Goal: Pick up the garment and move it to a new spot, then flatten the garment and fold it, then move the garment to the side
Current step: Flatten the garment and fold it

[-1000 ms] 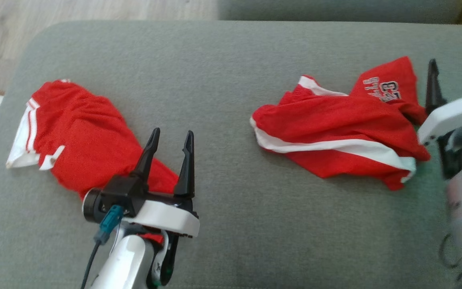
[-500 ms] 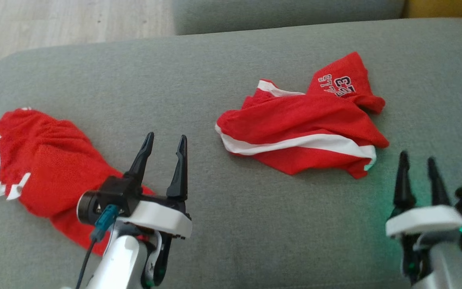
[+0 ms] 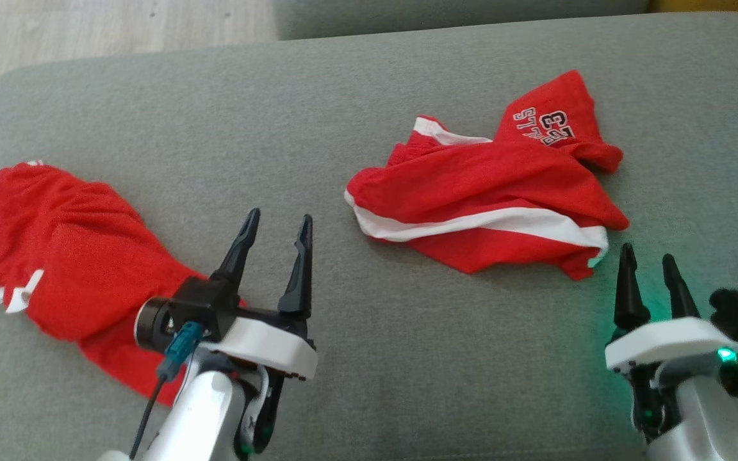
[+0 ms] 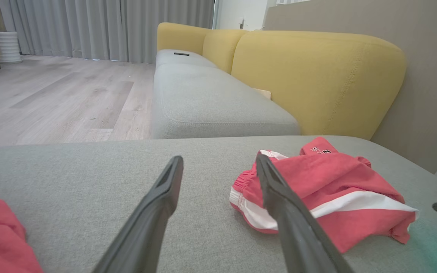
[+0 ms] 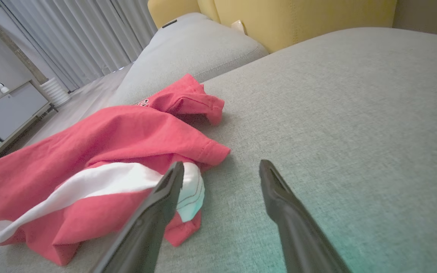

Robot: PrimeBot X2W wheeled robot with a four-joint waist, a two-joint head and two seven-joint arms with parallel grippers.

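Head view: the left end effector (image 3: 278,218) stands released, its two dark fingers spread with nothing between them, above bare grey fabric at the lower left. Its wrist and pale forearm pass over the near tail of the second red garment (image 3: 68,256). That garment lies bunched at the left end of the seat cushion (image 3: 407,371), with white trim on its far-left edge. The right end effector (image 3: 647,253) is likewise released and empty at the lower right. Its fingers point toward the near right corner of the red garment (image 3: 484,205), and the tips are just short of the cloth, not touching it. A green light glows on its wrist and tints the cushion beside it.

The red garment lies crumpled on the cushion, right of centre. It has a broad white stripe along its near side, a white band at its far edge and white lettering on the flap at its far right.

In the right wrist view the spread fingers hang over the cushion, and the garment's white-striped corner sits just beyond the left one. In the left wrist view the same garment lies past the right finger, well apart from it.

Beyond the cushion are another grey seat (image 4: 211,98), a yellow backrest (image 4: 317,76), a pale wood floor (image 4: 51,91) and grey curtains (image 4: 89,26).
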